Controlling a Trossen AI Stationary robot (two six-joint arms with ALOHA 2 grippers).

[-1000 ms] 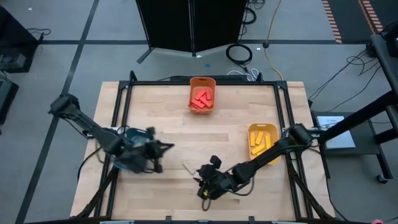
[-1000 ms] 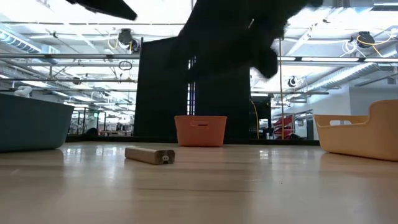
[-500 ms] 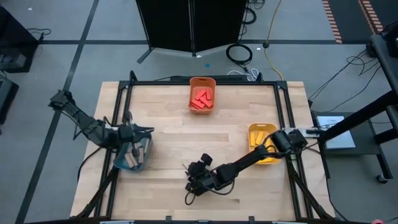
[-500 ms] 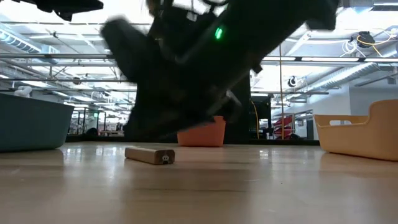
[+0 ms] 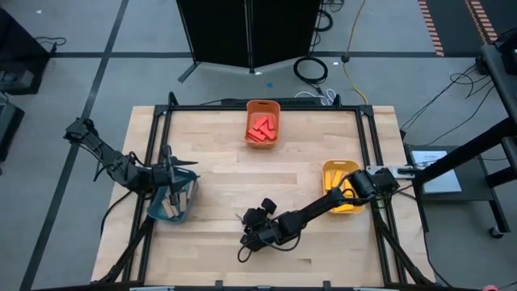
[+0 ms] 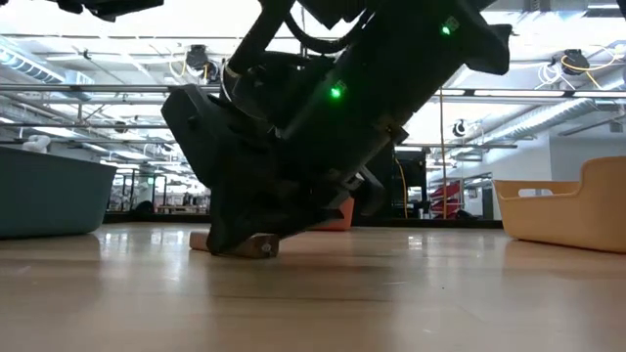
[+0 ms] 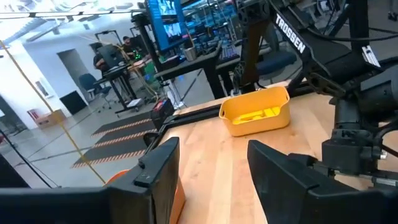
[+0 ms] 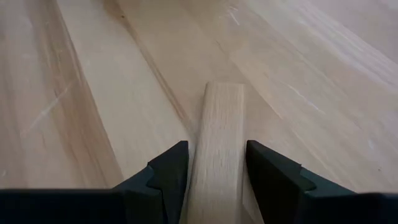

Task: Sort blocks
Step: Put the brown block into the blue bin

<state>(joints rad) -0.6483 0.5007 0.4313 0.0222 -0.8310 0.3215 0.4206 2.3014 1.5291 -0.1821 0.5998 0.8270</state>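
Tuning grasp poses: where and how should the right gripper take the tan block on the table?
Across its narrow width, from above. The tan block lies flat on the table, long sides exposed, and already runs lengthwise between the right gripper's open fingers.

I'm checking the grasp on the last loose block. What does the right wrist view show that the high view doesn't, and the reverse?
Only the right wrist view shows the tan block lying flat between the right gripper's open fingers. Only the high view shows the left gripper over the teal bin, plus the orange bin and yellow bin. Both show the wooden table.
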